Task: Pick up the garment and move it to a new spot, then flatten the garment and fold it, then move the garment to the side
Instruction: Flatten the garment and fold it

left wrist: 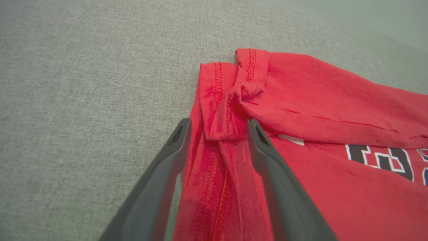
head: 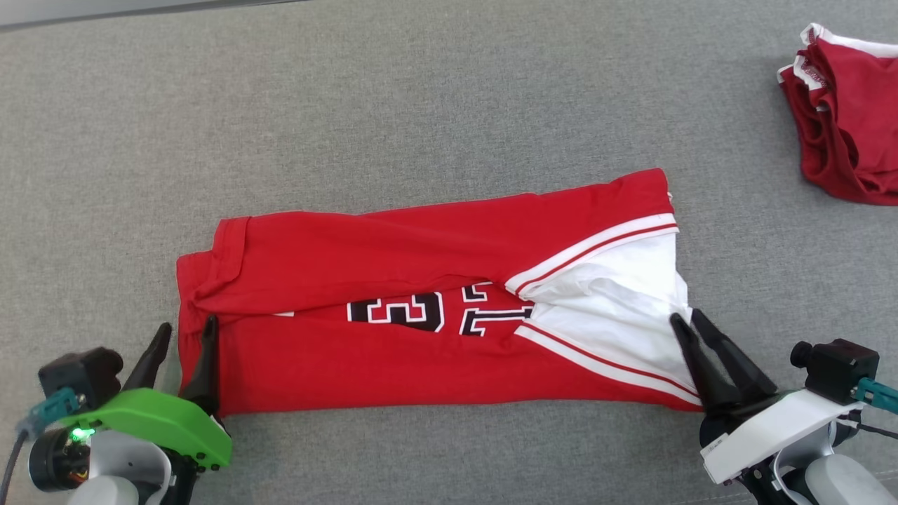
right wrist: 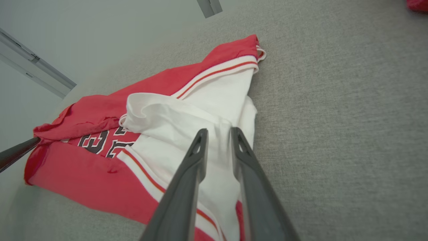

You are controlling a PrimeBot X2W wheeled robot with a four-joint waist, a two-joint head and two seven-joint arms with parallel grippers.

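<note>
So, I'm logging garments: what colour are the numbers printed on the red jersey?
The numbers are black with a white outline; head view shows them best.

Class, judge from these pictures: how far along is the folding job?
Done: the jersey lies flat, both long sides folded over its number. In hand: the left gripper and right gripper sit at its two ends. Still to do: folding it across, then moving it aside.

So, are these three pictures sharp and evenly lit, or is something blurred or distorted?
Head view: soft, even light, no glare, the garment sharp. Left wrist view: the left pincer looks soft close to the lens; the hem beyond it is sharp. Right wrist view: wide-angle tilt, the grey surface slants; the right pincer is slightly blurred.
</note>
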